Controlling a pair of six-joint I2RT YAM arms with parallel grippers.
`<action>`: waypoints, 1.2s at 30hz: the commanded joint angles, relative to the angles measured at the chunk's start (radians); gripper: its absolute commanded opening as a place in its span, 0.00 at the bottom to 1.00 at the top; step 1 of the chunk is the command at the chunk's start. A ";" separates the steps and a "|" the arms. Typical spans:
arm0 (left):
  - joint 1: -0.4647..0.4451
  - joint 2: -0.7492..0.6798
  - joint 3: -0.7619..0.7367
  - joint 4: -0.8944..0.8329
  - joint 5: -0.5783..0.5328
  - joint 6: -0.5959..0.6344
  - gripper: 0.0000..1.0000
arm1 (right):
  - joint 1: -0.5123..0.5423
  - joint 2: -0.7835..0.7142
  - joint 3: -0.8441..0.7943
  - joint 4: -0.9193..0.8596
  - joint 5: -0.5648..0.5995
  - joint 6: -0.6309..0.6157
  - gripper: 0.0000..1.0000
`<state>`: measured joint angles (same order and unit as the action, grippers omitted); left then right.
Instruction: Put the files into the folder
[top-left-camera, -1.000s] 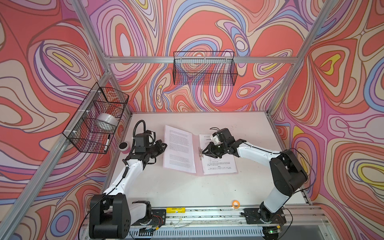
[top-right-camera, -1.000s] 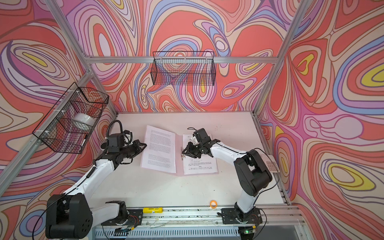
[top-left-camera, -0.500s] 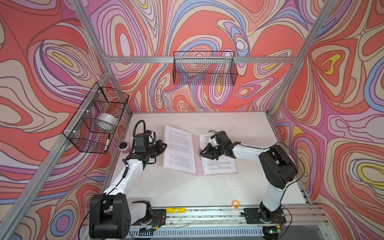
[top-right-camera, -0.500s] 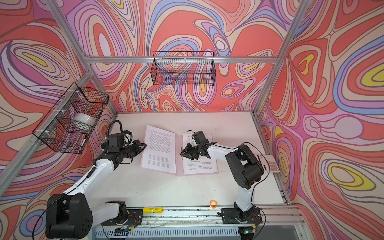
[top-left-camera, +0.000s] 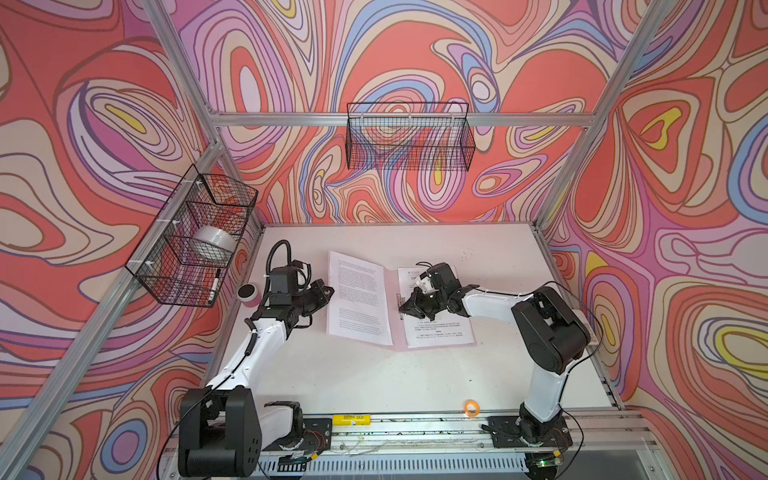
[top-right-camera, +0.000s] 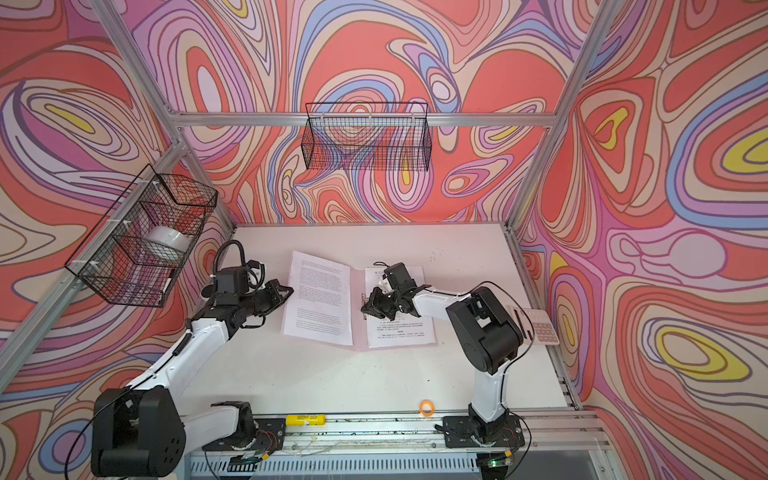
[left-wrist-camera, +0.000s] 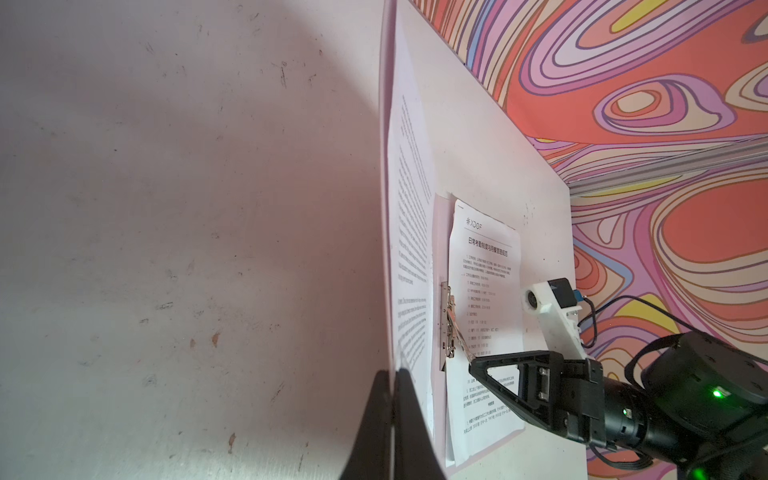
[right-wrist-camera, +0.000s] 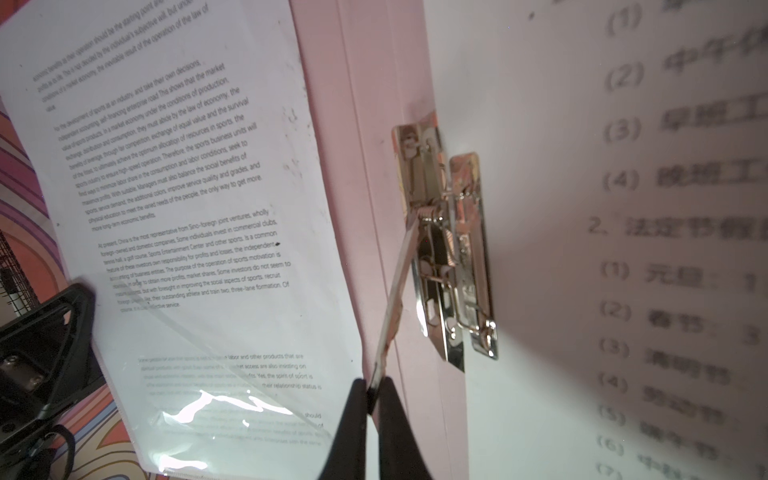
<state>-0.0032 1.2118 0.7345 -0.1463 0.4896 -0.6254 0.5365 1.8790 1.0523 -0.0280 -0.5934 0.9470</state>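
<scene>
The pale pink folder (top-left-camera: 394, 291) lies open in the middle of the table in both top views. Its left cover (left-wrist-camera: 384, 208) is lifted off the table, and my left gripper (left-wrist-camera: 392, 372) is shut on its outer edge. A densely printed sheet (right-wrist-camera: 187, 187) sits in a clear pocket on that cover. A sheet with a heading (left-wrist-camera: 486, 266) lies on the right half (top-right-camera: 401, 330). The metal clip (right-wrist-camera: 453, 249) stands by the spine. My right gripper (right-wrist-camera: 372, 384) is shut on the clip's thin lever (right-wrist-camera: 399, 286), which angles up off the clip.
A wire basket (top-left-camera: 195, 245) on the left wall holds a tape roll and a marker. Another wire basket (top-left-camera: 409, 141) hangs on the back wall. A small round pot (top-left-camera: 248, 293) stands left of my left wrist. An orange ring (top-left-camera: 471, 408) and a yellow bar (top-left-camera: 351, 419) lie at the front edge.
My right gripper has closed on the clip's lever, and the right arm's elbow has swung in toward the middle. The left arm and the raised cover have not moved.
</scene>
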 joint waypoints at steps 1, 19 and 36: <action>-0.004 -0.012 -0.010 0.010 -0.009 0.005 0.00 | 0.004 0.006 -0.013 0.031 -0.007 0.006 0.13; -0.004 -0.015 -0.006 0.005 -0.010 0.011 0.00 | 0.002 -0.040 -0.032 0.068 -0.003 0.059 0.15; -0.004 -0.011 -0.007 0.007 -0.009 0.012 0.00 | -0.021 -0.037 -0.087 0.151 -0.033 0.131 0.00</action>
<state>-0.0032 1.2118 0.7345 -0.1463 0.4892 -0.6250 0.5201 1.8534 0.9813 0.1112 -0.6312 1.0744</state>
